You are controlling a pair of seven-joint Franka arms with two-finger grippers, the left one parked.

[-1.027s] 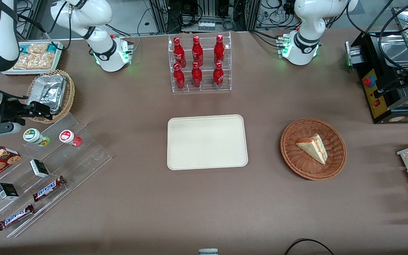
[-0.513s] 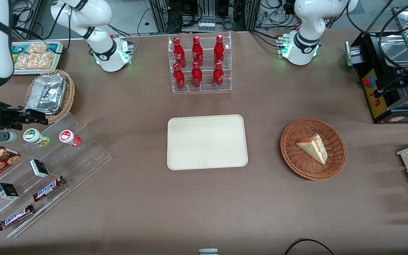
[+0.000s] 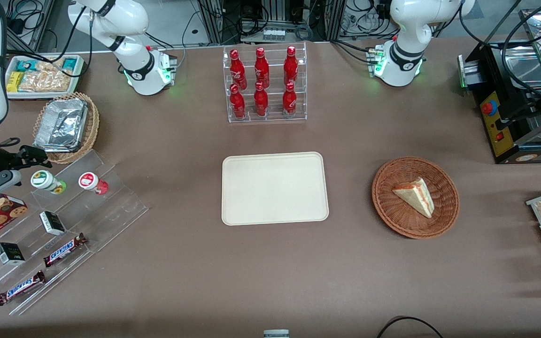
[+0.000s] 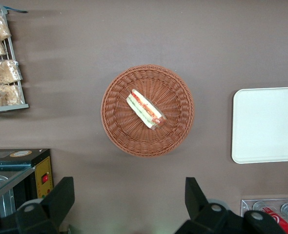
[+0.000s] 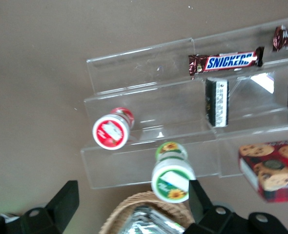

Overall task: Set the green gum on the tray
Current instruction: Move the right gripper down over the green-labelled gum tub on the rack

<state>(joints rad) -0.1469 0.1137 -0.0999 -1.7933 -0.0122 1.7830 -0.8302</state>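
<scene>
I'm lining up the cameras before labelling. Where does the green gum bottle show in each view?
Front view: the small green gum bottle with the white lid stands on the clear acrylic stepped rack, beside the red-lidded gum bottle; the gripper hovers close by.
Right wrist view: green gum bottle, same rack, near the open fingers.
Left wrist view: not in it.
Shared landmark: the red-lidded gum bottle.

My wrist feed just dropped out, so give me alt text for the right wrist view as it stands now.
The open gripper hovers above the green gum, which stands upright on the clear acrylic display stand beside the red gum bottle. A Snickers bar and a small dark box sit on other steps, a cookie box lies alongside, and a foil-lined wicker basket shows between the fingers.
</scene>
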